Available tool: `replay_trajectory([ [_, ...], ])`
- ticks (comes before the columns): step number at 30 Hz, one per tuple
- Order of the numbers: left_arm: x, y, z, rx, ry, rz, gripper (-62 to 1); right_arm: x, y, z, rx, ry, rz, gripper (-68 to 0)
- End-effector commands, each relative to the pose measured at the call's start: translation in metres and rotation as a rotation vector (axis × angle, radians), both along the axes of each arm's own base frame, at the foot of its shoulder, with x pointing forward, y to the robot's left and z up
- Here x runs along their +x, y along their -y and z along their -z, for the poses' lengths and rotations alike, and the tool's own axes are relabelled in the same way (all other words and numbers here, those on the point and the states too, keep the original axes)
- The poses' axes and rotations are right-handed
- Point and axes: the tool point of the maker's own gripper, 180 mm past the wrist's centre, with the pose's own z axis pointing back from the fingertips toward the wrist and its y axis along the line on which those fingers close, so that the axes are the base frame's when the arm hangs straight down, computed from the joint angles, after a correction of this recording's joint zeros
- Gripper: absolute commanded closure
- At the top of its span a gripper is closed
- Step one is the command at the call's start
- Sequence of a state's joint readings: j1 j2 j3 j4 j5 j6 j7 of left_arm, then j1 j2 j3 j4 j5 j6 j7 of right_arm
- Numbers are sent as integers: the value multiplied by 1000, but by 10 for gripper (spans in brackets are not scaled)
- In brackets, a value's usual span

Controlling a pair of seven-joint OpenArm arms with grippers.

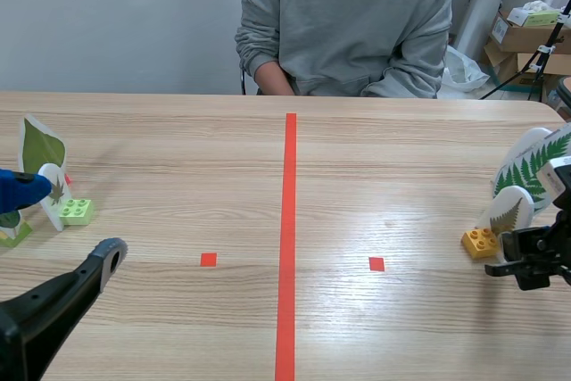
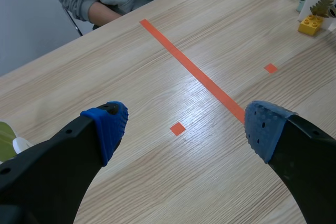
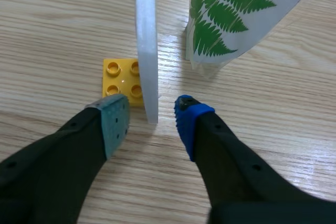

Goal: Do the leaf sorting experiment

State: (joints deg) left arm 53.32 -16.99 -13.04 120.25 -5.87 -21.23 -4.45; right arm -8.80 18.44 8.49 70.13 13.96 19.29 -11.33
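Your right gripper [image 3: 149, 119] has its two fingers spread, one on each side of the white card [image 3: 147, 40], which you see edge-on from the wrist. The card stands upright, slotted into the yellow brick [image 3: 118, 77], and its near edge sits in the gap between the pads. Neither pad looks pressed against it, so count this as just having let go rather than holding. The brick keeps the card vertical, so it stands without your grip.

Just beyond it, the larger fern card [image 3: 231, 14] leans close to your blue-padded finger. Back away carefully, because a sideways nudge there could tip it.

Your left gripper [image 2: 184, 124] hangs above bare wood on its own side of the tape line [image 1: 287, 220], fingers wide apart and holding nothing. In the scene view it sits near the light green brick [image 1: 77, 211] and the broad-leaf card [image 1: 41, 144]. Broad leaves are on the left and ferns on the right, which suggests the line divides the two groups. I judge the next step is yours on the right: back away from the card and leave it standing, brick and all.

A person [image 1: 348, 24] sits across the table, hands off it.
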Motion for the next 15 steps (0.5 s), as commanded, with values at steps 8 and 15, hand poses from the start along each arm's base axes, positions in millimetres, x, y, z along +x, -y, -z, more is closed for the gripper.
replay_trajectory([
  [8, 1, 1, -3, -17, 9, -1, -482, 3, 4, -14, 14, 40, 3, -619],
  [15, 1, 1, -3, -17, 10, -1, -482, -33, -11, -17, 49, 29, -118, -619],
])
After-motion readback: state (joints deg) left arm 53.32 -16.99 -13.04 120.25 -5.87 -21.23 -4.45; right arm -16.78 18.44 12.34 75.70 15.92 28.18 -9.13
